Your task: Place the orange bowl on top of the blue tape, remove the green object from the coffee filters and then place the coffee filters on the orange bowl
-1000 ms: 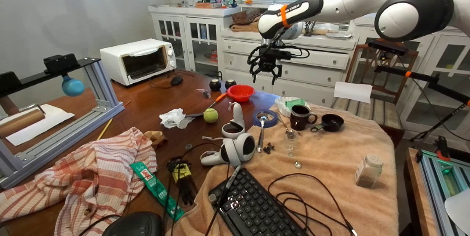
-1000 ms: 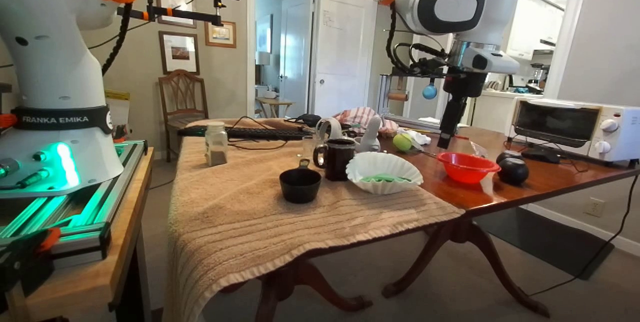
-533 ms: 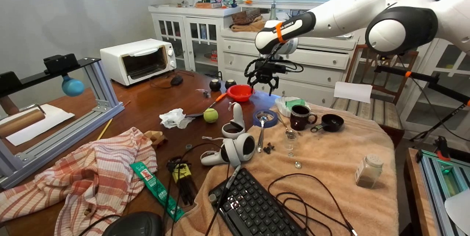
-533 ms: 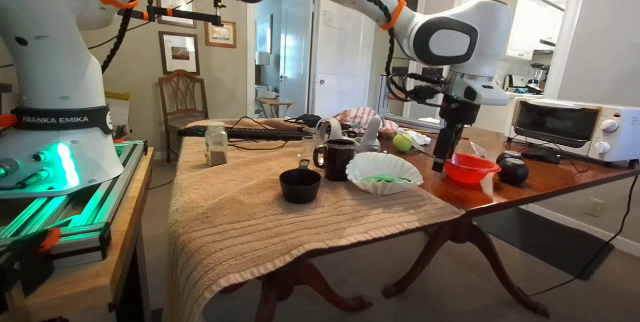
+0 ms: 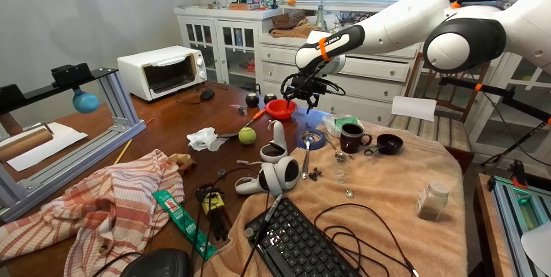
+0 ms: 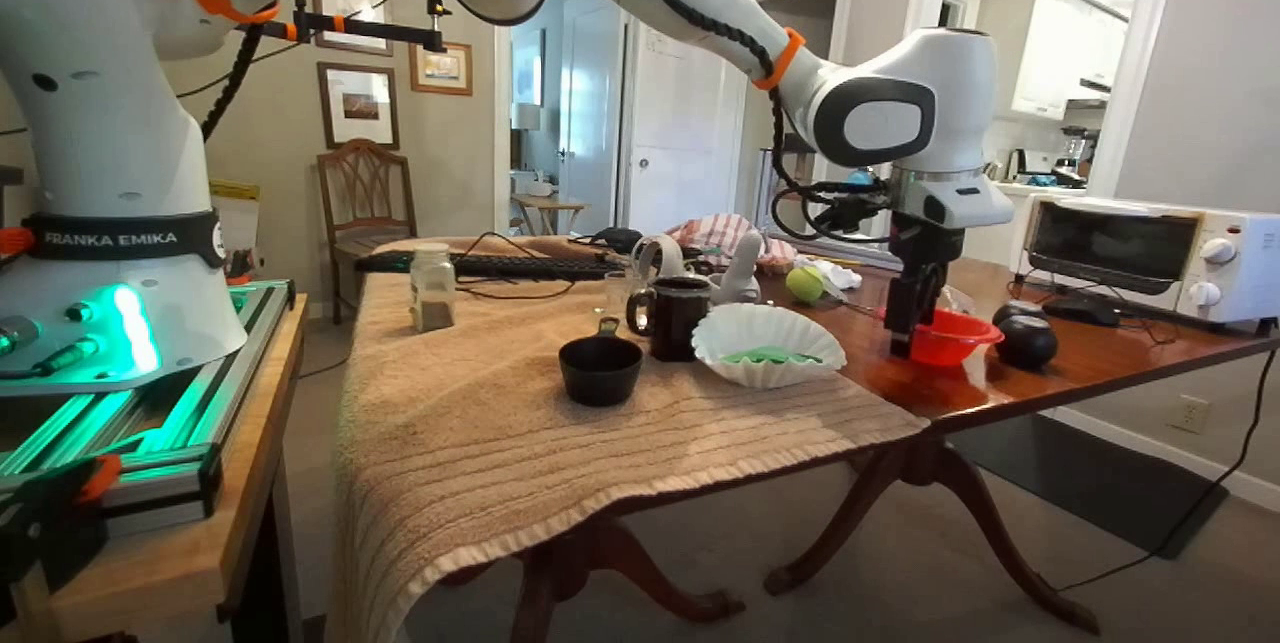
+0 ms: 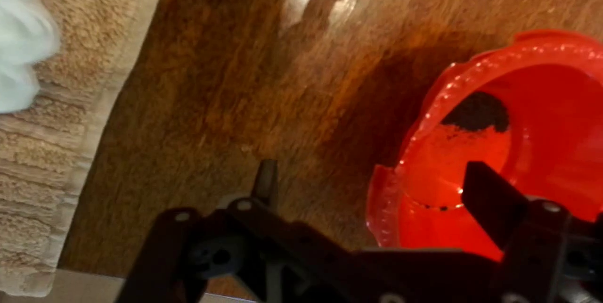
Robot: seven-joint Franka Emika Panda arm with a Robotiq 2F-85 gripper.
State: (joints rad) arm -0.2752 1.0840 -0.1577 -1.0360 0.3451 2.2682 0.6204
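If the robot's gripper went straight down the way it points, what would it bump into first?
Probably the bowl. The gripper is open, with one jaw pointing inside the bowl and the other at the table beside it. Depth is hard to judge, so the table might come first.

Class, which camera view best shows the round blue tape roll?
An exterior view: the blue tape roll shows as a ring, partly covered by a shiny metal spoon. Elsewhere, wrist view included, it isn't visible.
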